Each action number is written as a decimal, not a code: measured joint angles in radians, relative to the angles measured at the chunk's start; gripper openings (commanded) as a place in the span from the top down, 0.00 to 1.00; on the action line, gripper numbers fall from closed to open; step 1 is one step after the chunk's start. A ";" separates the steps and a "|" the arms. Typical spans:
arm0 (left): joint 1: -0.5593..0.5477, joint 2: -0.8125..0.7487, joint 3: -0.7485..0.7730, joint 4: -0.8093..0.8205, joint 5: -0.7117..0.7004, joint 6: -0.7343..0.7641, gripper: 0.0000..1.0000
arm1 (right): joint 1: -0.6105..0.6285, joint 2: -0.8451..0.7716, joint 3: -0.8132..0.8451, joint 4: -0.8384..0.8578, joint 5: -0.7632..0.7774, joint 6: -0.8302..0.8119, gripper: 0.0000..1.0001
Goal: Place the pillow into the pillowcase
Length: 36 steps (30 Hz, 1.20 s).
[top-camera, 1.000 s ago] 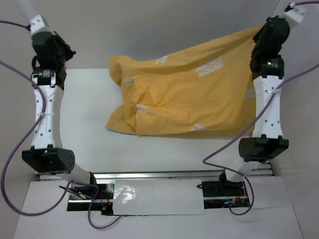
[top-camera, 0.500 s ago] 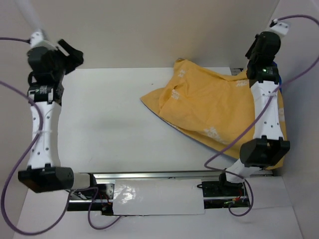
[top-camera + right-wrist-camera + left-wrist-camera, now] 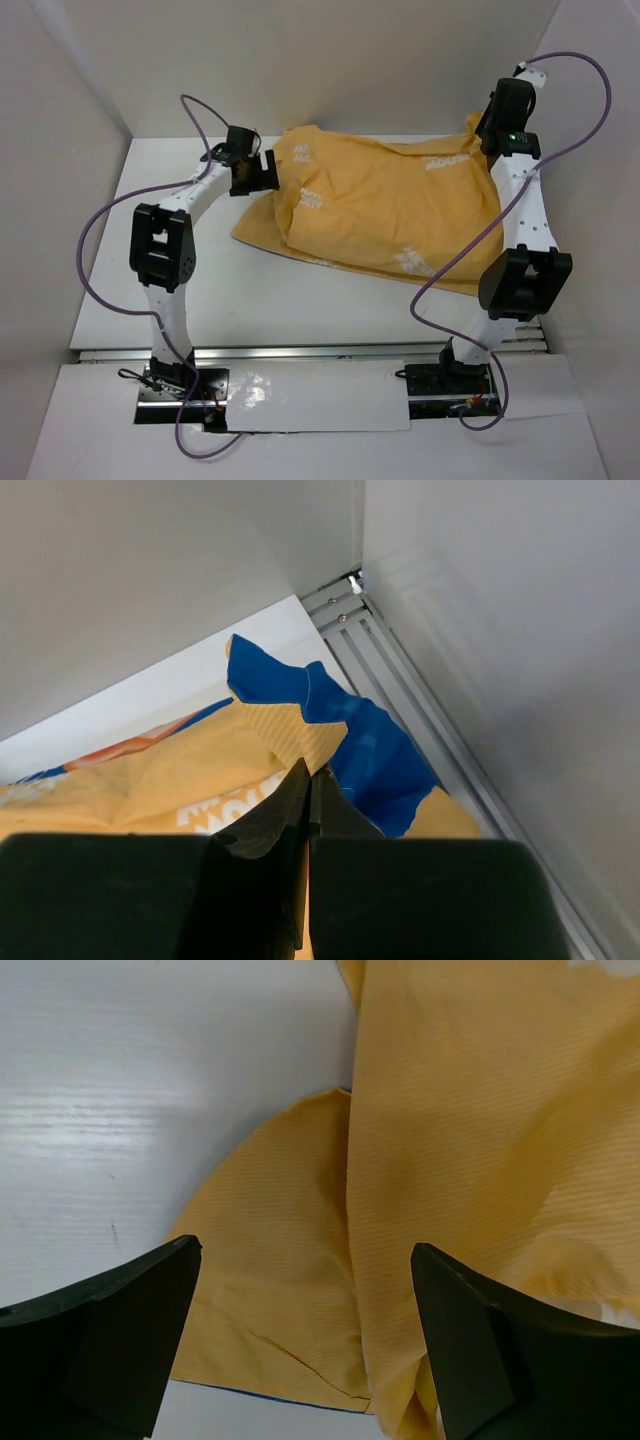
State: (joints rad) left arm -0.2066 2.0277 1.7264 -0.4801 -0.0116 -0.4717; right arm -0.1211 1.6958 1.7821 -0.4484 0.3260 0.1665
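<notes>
Finely ribbed orange-yellow pillowcase (image 3: 380,210) lies crumpled on smooth table (image 3: 200,275).

We have open table (image 3: 200,290) left of and in front of the heaped pillowcase (image 3: 390,215). On the right the side wall (image 3: 600,120) hems it in, and the back wall (image 3: 330,70) stands close behind.
</notes>
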 measured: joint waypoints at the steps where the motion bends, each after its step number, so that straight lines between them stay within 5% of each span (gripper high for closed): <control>1: -0.012 0.017 0.000 -0.005 -0.008 0.002 0.01 | 0.000 0.000 0.001 0.000 -0.001 0.000 1.00; 12: -0.050 0.026 -0.241 -0.002 -0.119 -0.033 0.01 | 0.000 0.020 -0.023 0.012 -0.037 0.001 1.00; 16: -0.051 -0.001 -0.272 0.014 -0.132 -0.070 0.10 | 0.001 0.027 -0.044 0.016 -0.056 0.001 1.00; 20: -0.051 0.004 -0.273 0.019 -0.141 -0.095 0.59 | 0.003 0.028 -0.066 0.026 -0.061 0.001 1.00; 21: -0.051 0.011 -0.270 0.016 -0.144 -0.100 0.96 | 0.004 0.028 -0.072 0.030 -0.062 0.001 1.00; 22: -0.051 0.013 -0.266 0.013 -0.148 -0.111 1.00 | 0.005 0.028 -0.076 0.031 -0.062 0.001 1.00; 27: -0.051 -0.017 -0.331 0.076 -0.177 -0.138 1.00 | 0.007 0.028 -0.094 0.037 -0.074 0.001 1.00; 36: 0.040 -0.398 -0.788 0.011 -0.308 -0.262 1.00 | 0.011 0.028 -0.132 0.064 -0.111 0.000 1.00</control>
State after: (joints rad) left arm -0.1665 1.6295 0.9386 -0.4690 -0.3199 -0.7338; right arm -0.1097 1.7237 1.6501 -0.3843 0.2153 0.1665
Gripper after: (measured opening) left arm 0.029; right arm 0.009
